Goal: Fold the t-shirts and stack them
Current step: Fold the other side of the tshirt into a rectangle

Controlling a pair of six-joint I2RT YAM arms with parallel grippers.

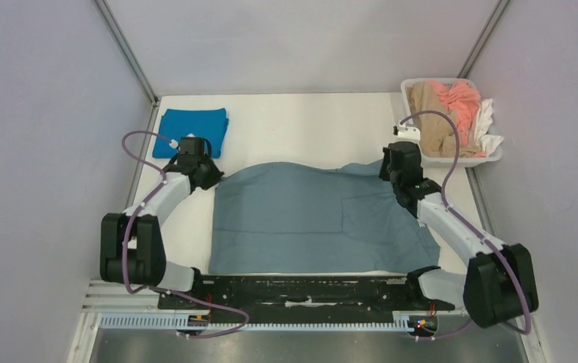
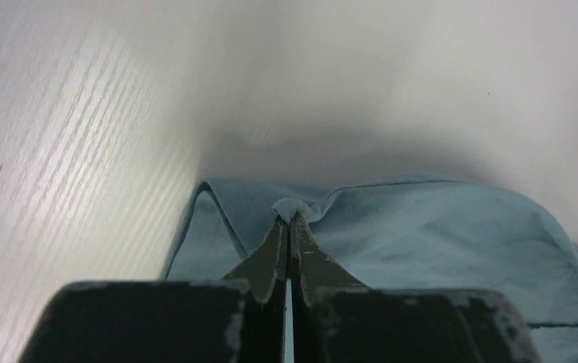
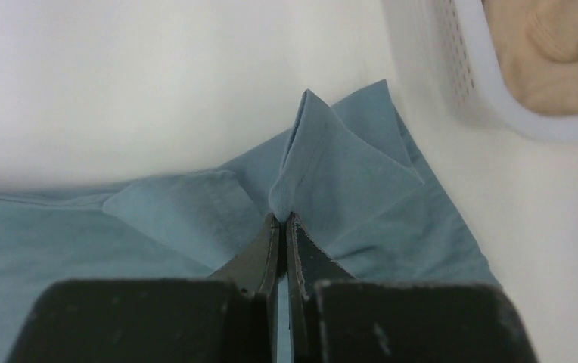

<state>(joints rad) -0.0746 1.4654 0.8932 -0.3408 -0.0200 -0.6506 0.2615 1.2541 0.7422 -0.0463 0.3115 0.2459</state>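
The large grey-blue t-shirt (image 1: 316, 215) lies spread across the middle of the white table. My left gripper (image 1: 209, 178) is shut on a pinch of its far left edge; the left wrist view shows the cloth (image 2: 422, 227) bunched at the fingertips (image 2: 289, 219). My right gripper (image 1: 389, 172) is shut on a fold at its far right corner; the right wrist view shows the cloth (image 3: 346, 174) peaked at the fingertips (image 3: 281, 217). The cobalt blue t-shirt (image 1: 192, 130) lies folded at the far left corner, just beyond the left gripper.
A white basket (image 1: 498, 155) holding tan, pink and white clothes stands at the far right corner; its rim shows in the right wrist view (image 3: 452, 68). Grey walls close in both sides. The black arm rail (image 1: 309, 291) runs along the near edge.
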